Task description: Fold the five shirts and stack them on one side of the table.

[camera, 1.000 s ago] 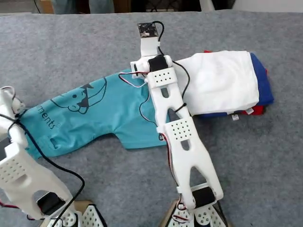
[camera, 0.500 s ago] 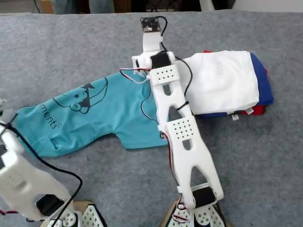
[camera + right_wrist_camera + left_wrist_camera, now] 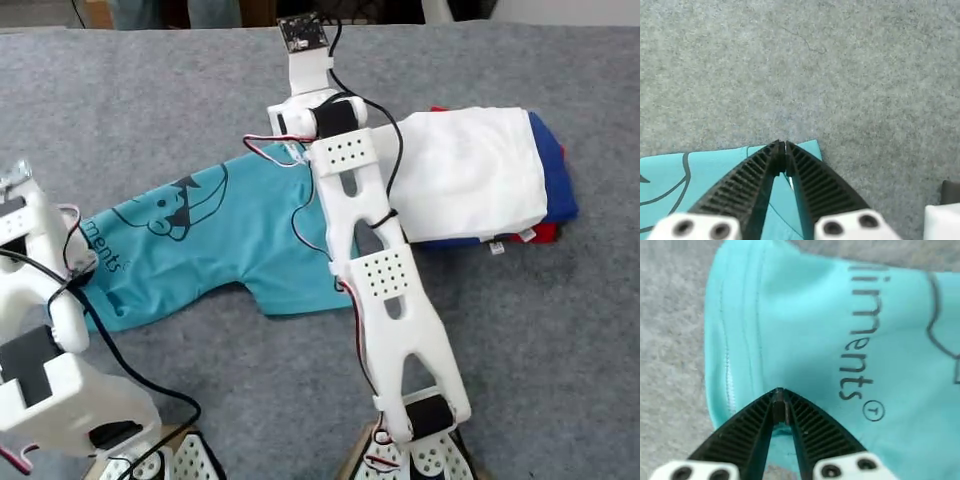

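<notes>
Since half a second ago the left arm [image 3: 40,300] has swung in from the table's [image 3: 150,90] left edge and now covers the hem end of the teal shirt [image 3: 210,250]. The left gripper [image 3: 779,396] has its ribbed black jaws pressed together, tips on the cloth just inside the stitched hem; whether they pinch any fabric cannot be told. The shirt lies flat at left of centre, smooth knit, with dark lettering and a line drawing printed on it. The right gripper [image 3: 781,146] has shifted slightly towards the far edge, jaws likewise closed, tips at the shirt's far corner. By the right edge sits the stack of folded shirts [image 3: 465,170], white on top, blue and red beneath. The table's surface is grey and felt-like.
</notes>
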Robot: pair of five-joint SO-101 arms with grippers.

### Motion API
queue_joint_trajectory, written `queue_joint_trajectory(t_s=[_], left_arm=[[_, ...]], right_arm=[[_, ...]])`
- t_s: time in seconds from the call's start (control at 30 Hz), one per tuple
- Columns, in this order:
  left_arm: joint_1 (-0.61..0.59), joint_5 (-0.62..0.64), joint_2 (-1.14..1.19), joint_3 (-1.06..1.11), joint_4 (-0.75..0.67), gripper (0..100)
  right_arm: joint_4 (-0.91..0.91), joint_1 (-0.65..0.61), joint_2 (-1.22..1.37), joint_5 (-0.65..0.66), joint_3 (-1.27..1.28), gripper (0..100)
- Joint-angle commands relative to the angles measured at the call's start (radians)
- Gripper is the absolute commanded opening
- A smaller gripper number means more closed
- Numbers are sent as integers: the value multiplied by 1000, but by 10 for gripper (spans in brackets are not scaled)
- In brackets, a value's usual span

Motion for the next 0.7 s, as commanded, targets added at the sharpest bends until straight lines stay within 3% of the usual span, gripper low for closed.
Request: queue_joint_trajectory(t_s=[0.0,0.2,0.47,0.57,0.67], left_arm=[[-27,-58,-51,1,9,29],[-27,-118,-112,-24,112,29],[-15,-163,-423,68,206,32],[-21,-173,-508,136,233,52],[-24,-198,-557,174,284,161]], right_arm=[[2,-6,-4,8,-41,15],[-54,-5,116,8,-42,15],[-46,-5,113,8,-45,15],[43,-3,36,11,-45,15],[238,-11,-90,135,-42,15]])
